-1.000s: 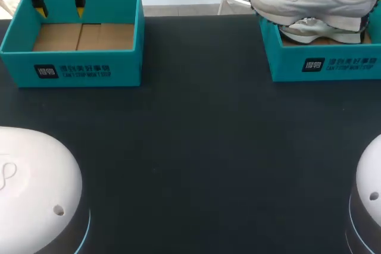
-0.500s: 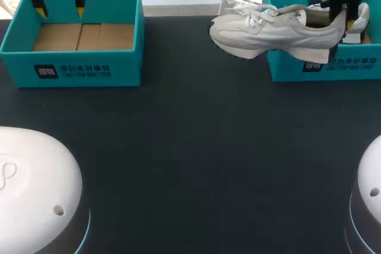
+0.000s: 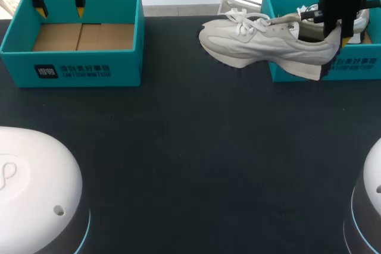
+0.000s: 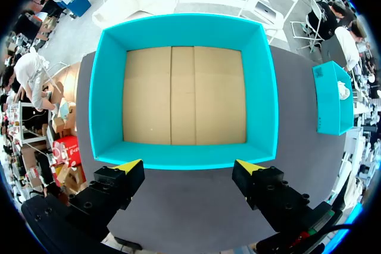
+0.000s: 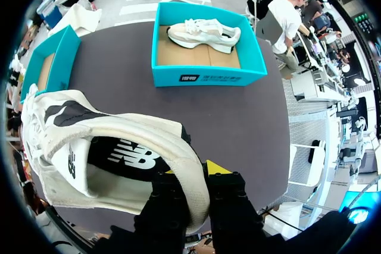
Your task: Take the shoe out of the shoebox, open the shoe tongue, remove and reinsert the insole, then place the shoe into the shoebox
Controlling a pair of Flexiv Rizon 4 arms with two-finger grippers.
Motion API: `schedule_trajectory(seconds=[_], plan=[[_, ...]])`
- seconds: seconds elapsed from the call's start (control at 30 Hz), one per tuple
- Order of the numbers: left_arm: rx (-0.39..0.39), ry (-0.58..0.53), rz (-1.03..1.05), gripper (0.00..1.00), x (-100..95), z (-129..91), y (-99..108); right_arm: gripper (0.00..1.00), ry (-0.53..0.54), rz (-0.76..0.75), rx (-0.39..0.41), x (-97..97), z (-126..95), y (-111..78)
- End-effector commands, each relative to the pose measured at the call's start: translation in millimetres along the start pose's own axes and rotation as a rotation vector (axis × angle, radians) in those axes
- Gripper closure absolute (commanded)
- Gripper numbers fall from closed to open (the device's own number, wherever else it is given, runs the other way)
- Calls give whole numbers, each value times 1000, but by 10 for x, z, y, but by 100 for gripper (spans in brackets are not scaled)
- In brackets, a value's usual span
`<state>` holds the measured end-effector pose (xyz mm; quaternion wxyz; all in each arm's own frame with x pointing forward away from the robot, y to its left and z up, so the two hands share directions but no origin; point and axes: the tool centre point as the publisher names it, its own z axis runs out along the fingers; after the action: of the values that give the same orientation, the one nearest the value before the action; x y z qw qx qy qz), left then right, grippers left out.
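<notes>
2 tools — right tool [image 5: 199,185] tight on shoe [image 3: 262,43] heel, left tool [image 4: 189,171] wide

Robotics lab: black worktable [image 3: 190,165] flanked by white arm bases [image 3: 36,188].

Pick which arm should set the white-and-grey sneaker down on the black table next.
Right. The right gripper is shut on the heel of the white-and-grey sneaker, holding it over the black table. The left gripper hangs open over the empty teal cardboard box, far off.
</notes>
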<state>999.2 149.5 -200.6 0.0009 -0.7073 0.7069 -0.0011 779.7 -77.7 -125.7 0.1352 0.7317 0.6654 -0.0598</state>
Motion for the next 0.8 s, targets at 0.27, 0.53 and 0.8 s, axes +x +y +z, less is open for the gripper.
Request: schedule_trajectory(seconds=[0.27, 0.53, 0.8], plan=[[-1, 0, 0, 0, -2, -3, -1, 100, -1, 0, 5, 11, -11, 25], [-1, 0, 0, 0, -2, -3, -1, 100, -90, -13, 8, 359, -70, -240], [-1, 0, 0, 0, -2, -3, -1, 100, -81, -53, 17, 992, -33, -645]])
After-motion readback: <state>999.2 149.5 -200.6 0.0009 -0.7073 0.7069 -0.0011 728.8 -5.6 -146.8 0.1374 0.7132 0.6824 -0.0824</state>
